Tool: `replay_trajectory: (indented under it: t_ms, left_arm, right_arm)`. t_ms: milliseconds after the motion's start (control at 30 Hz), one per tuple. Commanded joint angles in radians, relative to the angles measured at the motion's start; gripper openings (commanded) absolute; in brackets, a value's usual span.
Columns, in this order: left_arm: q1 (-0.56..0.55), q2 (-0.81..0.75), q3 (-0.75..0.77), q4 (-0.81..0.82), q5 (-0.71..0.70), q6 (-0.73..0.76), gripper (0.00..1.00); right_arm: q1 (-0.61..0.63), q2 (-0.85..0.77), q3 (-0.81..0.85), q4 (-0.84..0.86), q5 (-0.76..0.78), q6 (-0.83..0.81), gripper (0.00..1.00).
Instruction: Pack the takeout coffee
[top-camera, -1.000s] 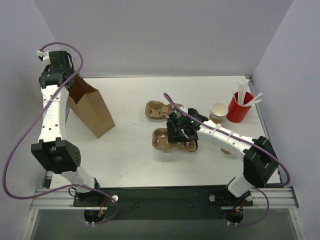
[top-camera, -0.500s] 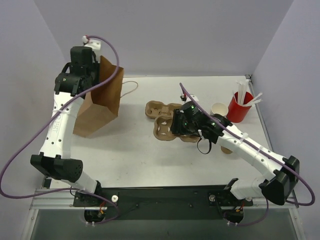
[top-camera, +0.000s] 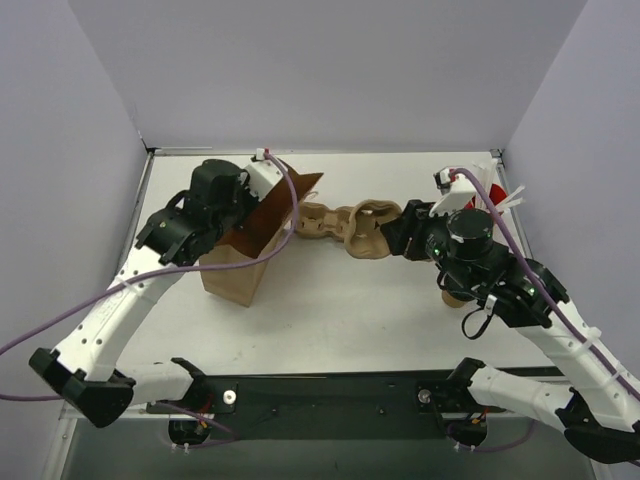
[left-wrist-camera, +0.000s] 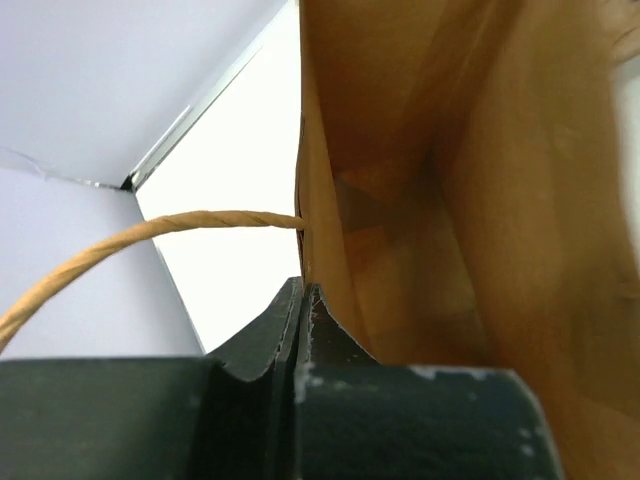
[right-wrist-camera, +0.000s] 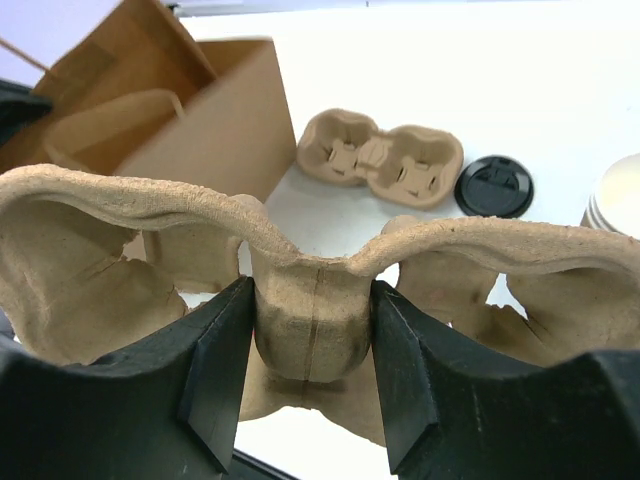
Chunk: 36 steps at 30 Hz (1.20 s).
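My right gripper (right-wrist-camera: 313, 305) is shut on the middle post of a tan pulp cup carrier (right-wrist-camera: 150, 215), holding it in the air; from above, the carrier (top-camera: 362, 230) hangs just right of a brown paper bag (top-camera: 235, 272). My left gripper (left-wrist-camera: 303, 300) is shut on the bag's rim (left-wrist-camera: 420, 180) and holds the bag up, its mouth turned toward the carrier. A round black lid (right-wrist-camera: 493, 185) lies on the table, and no cup shows beneath it. The takeout coffee itself is not clearly in view.
A second pulp carrier (right-wrist-camera: 380, 165) lies on the table (top-camera: 330, 300) between bag and lid. A stack of tan cups (right-wrist-camera: 617, 200) sits at the right edge. The red cup's white sticks (top-camera: 505, 195) poke out behind my right arm. Grey walls surround the table.
My left arm swung the bag from the far left toward the centre. My right gripper lifted the carrier off the table and carried it up and back, next to the bag's mouth.
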Motion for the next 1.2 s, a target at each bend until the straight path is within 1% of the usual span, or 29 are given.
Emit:
replay_trajectory:
  t_ms: [0, 133, 167, 267, 300, 400, 500, 533, 567, 700, 867, 1000, 1167]
  left_arm:
    - [-0.019, -0.156, -0.057, 0.172, 0.115, 0.001, 0.00]
    - [-0.024, -0.208, -0.074, 0.192, 0.132, 0.053, 0.00]
    - [-0.024, -0.219, -0.075, 0.197, 0.181, 0.090, 0.00]
    - [-0.027, -0.264, -0.108, 0.232, 0.259, 0.121, 0.00]
    - [-0.029, -0.276, -0.117, 0.243, 0.307, 0.127, 0.00]
    - [-0.070, -0.268, -0.120, 0.209, 0.323, 0.133, 0.00]
    - [-0.140, -0.265, -0.131, 0.187, 0.298, 0.127, 0.00]
    - [-0.157, -0.265, -0.138, 0.189, 0.262, 0.124, 0.00]
    - [-0.197, -0.265, -0.143, 0.189, 0.243, 0.121, 0.00]
    - [-0.266, -0.241, -0.148, 0.166, 0.182, 0.102, 0.00]
    - [-0.308, -0.216, -0.148, 0.175, 0.120, 0.060, 0.00]
    - [-0.325, -0.187, -0.137, 0.192, 0.077, 0.029, 0.00]
    - [-0.325, -0.152, -0.096, 0.177, 0.036, 0.020, 0.00]
  right_arm:
    - [-0.002, -0.062, 0.001, 0.100, 0.054, -0.098, 0.44]
    - [-0.001, -0.073, 0.014, 0.152, 0.036, -0.103, 0.44]
    - [-0.001, -0.070, 0.020, 0.163, 0.034, -0.104, 0.44]
    - [0.001, -0.048, 0.040, 0.187, 0.005, -0.113, 0.44]
    - [0.002, -0.045, 0.039, 0.200, -0.019, -0.117, 0.44]
    - [0.009, -0.047, 0.027, 0.250, -0.058, -0.120, 0.44]
    - [0.015, -0.056, -0.003, 0.315, -0.105, -0.126, 0.44]
    - [0.015, -0.058, -0.018, 0.348, -0.130, -0.127, 0.44]
    - [0.018, -0.061, -0.024, 0.362, -0.142, -0.127, 0.44]
    - [0.019, -0.065, -0.047, 0.418, -0.199, -0.111, 0.44]
    - [0.024, -0.093, -0.091, 0.534, -0.340, -0.068, 0.43]
    - [0.024, -0.119, -0.134, 0.602, -0.386, -0.020, 0.43]
    - [0.024, -0.147, -0.148, 0.688, -0.397, 0.009, 0.43]
